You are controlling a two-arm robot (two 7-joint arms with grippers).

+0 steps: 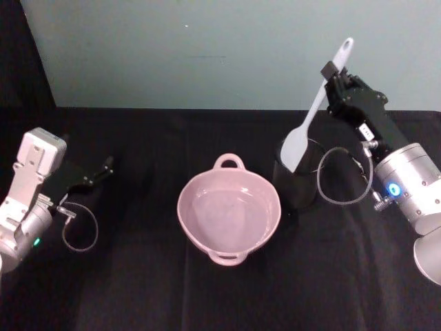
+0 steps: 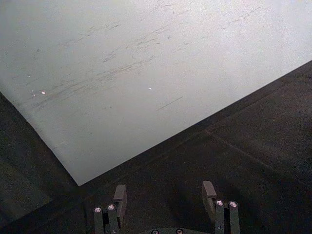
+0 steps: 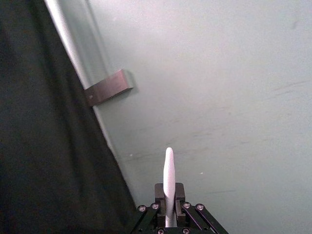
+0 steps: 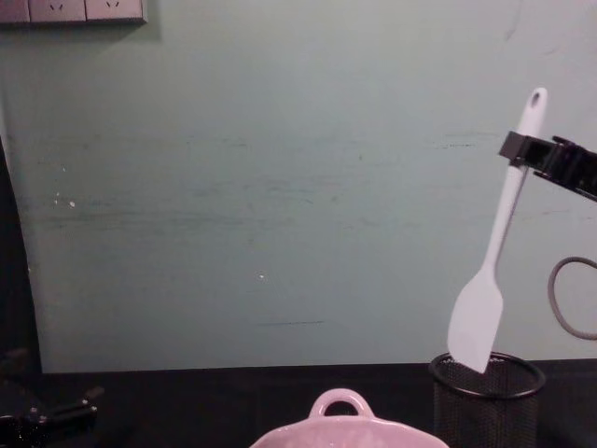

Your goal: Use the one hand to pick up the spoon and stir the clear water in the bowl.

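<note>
Left gripper (image 1: pixel 103 167): parked near the table's left edge, fingers spread apart with nothing between them.
Bowl (image 1: pixel 229 210): one, pink, mid-table, water inside, a loop handle at its far rim and another at its near rim.
Mesh cup (image 1: pixel 298 176): one, black, just right of the bowl.
Spoon (image 1: pixel 319 103): one, white, lifted, blade tip about level with the cup's rim, long axis tilted, handle up and to the right.
Right gripper (image 1: pixel 332 72): clamped on the spoon's handle near its holed tip.
Key relation: the bowl lies left of and below the blade; the right arm is nearer, so I judge it must lower the spoon into the mesh cup and let go.
</note>
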